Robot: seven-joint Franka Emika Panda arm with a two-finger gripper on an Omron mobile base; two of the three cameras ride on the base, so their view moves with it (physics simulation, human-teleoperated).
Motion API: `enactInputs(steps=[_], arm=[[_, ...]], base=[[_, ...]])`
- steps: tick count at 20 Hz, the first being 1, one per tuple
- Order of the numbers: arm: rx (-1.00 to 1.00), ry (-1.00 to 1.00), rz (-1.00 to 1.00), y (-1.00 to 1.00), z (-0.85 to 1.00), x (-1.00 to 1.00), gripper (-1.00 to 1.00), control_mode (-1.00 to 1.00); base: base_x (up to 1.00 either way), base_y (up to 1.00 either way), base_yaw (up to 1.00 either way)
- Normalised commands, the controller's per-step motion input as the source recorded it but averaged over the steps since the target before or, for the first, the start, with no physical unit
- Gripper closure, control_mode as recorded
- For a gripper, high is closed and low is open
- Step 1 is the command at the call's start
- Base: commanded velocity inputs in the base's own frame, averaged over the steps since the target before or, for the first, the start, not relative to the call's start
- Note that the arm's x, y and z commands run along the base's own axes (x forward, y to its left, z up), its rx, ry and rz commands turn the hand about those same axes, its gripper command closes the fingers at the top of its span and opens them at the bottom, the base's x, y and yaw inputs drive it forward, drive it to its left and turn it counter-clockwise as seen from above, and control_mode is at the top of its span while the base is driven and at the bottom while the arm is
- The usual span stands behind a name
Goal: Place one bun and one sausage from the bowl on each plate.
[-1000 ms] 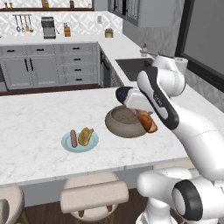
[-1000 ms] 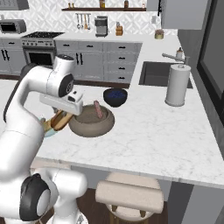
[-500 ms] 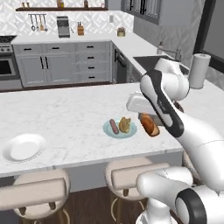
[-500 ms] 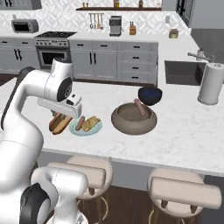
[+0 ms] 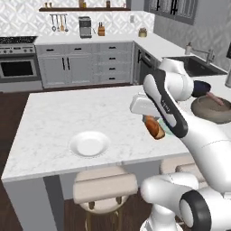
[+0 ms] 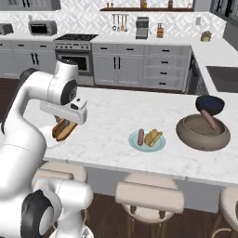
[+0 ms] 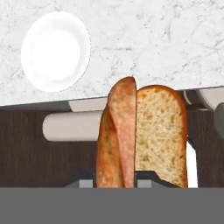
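Note:
My gripper (image 5: 150, 120) is shut on a split brown bun (image 5: 156, 130), held well above the stools in front of the island, to the right of the white plate (image 5: 89, 143). In the hand view the bun (image 7: 142, 135) stands in the middle, and the white plate (image 7: 55, 51), with nothing on it, lies at the upper left. The pale blue plate (image 6: 158, 145) carries a sausage (image 6: 141, 136) and a bun (image 6: 153, 137). Farther right the speckled stone bowl (image 6: 203, 135) holds one sausage (image 6: 210, 121).
A dark blue bowl (image 6: 210, 103) stands just behind the stone bowl. Padded stools (image 5: 104, 186) line the island's front edge below the gripper. Cabinets, a stove and a sink counter run along the back and the right.
The base has driven left along the island, so both base views shifted and the white plate came into view. The bun stays in the shut gripper.

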Motion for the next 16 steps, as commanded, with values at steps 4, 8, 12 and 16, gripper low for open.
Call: enactInputs(steps=[4, 8, 12, 16], arm=[[0.0, 0.0, 0.0, 0.0, 0.0, 0.0, 1.0, 1.0], [0.0, 0.16, 0.0, 0.45, -0.28, 0.82, 1.0, -1.0], [0.0, 0.17, 0.0, 0.02, -0.69, 0.99, 1.0, -1.0], [0.0, 0.21, 0.0, 0.22, -0.92, 0.68, 1.0, -1.0]], base=[[0.58, 1.0, 0.0], [0.0, 0.0, 0.0], [0.0, 0.0, 0.0], [0.0, 0.0, 0.0]])
